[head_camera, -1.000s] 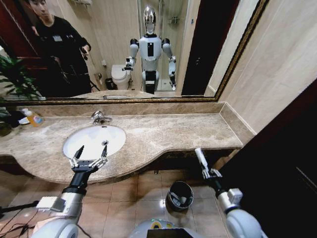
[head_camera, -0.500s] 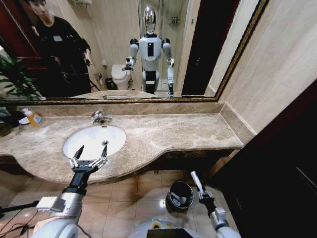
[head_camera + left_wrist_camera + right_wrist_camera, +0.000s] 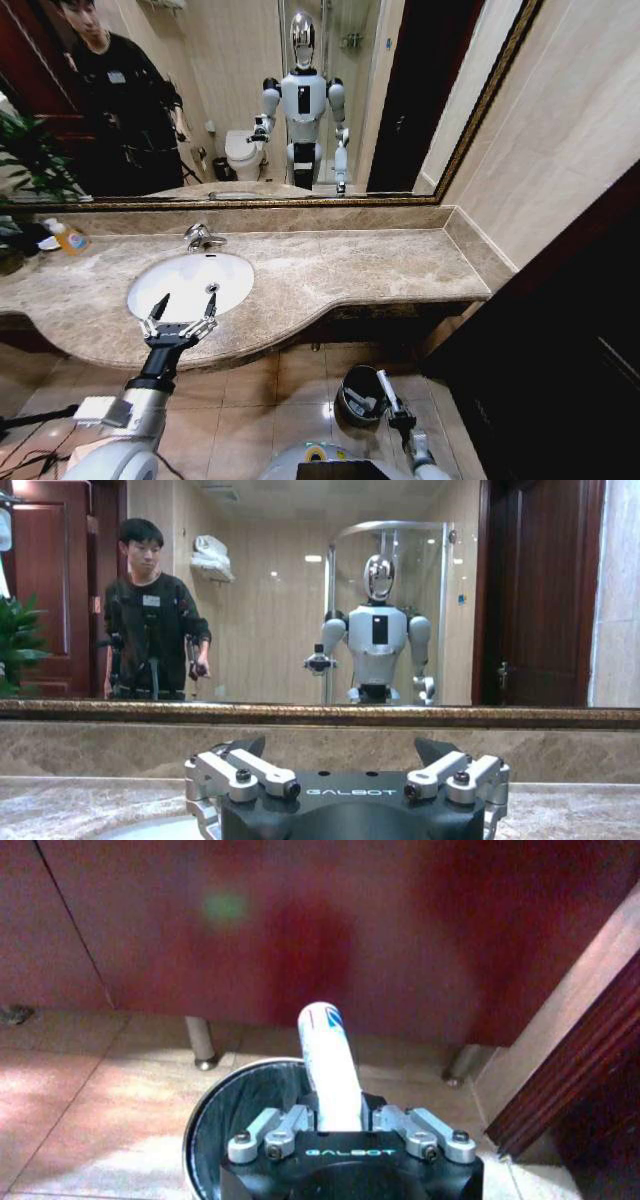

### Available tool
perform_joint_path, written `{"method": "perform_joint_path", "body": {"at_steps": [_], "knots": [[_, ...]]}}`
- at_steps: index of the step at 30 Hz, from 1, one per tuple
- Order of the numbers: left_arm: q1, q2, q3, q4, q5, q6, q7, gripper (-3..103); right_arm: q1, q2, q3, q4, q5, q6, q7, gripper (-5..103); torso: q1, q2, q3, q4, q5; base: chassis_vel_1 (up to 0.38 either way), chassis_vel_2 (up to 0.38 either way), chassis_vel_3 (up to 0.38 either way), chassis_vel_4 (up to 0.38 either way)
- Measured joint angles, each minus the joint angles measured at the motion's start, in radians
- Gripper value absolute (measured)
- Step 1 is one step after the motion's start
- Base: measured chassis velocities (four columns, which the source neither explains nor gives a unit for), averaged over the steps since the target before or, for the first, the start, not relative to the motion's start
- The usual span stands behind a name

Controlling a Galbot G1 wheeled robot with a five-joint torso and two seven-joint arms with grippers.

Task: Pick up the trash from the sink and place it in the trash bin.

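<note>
You are at the drop-off: your right gripper, low by the tiled floor, is clamped on a small white tube with a blue-marked tip poised over the round dark trash bin with a shiny rim, which seems to hold a pale piece. The white oval sink looks empty. Your left gripper hovers over its front rim, fingers spread, holding nothing.

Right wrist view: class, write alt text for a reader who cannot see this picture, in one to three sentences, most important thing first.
The right gripper is shut on a white tube with blue print, held above the open trash bin on the tiled floor. Dark red cabinet fronts rise behind, with metal feet standing on the tiles.
</note>
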Motion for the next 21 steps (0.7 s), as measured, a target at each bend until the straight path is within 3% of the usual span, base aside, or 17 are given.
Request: {"method": "perform_joint_path", "body": {"at_steps": [11,21], "knots": [[0.000,0.000,0.000,0.000,0.000,0.000,0.000,100,0.081,0.077,-0.006,-0.143,-0.055,0.026,0.008,25,0.000,0.000,0.000,-0.0001,0.0002,0.000,0.000,0.000,0.000],[0.000,0.000,0.000,0.000,0.000,0.000,0.000,100,0.104,0.108,-0.010,-0.158,-0.072,0.033,0.024,25,0.000,0.000,0.000,-0.0001,0.0001,0.000,0.000,0.000,0.000]]}}
